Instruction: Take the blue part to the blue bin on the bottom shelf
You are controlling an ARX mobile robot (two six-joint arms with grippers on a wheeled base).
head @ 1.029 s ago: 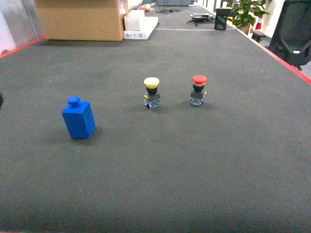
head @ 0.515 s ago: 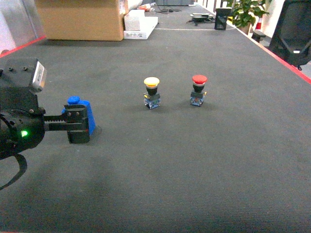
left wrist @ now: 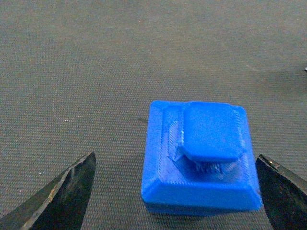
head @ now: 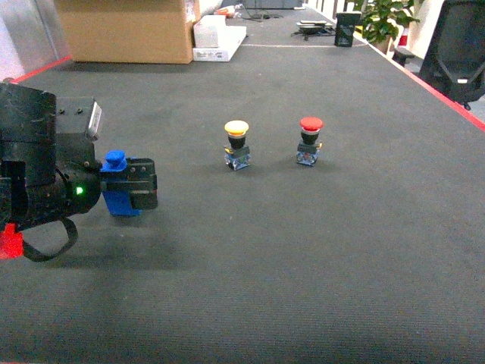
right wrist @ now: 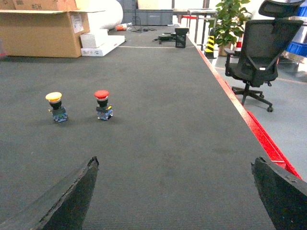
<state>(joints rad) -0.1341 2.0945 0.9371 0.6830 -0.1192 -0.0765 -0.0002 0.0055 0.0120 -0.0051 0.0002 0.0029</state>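
The small blue plastic block with a round knob on top stands upright on the dark grey ribbed mat, and everything else can be placed from it. The black left gripper is level with the block and reaches in from the left edge of the head view, its fingers on either side of the block's body. In the left wrist view the blue block sits between the two dark fingertips; the jaws are spread wider than the block, with mat showing in the gap on the near-left side, and the right tip just beside the block's edge. Whether that tip touches the block cannot be told.

To the right of the block and a little farther back stands a push-button with a yellow mushroom cap, and beyond that, well apart from the block, a matching push-button with a red cap. Far behind the block, at the back of the mat, sits a large brown cardboard box.

The right gripper does not appear in the head view; in its own wrist view its two dark fingertips are spread wide with nothing between them, above bare mat, with the yellow and red buttons ahead and a black office chair off to the right.
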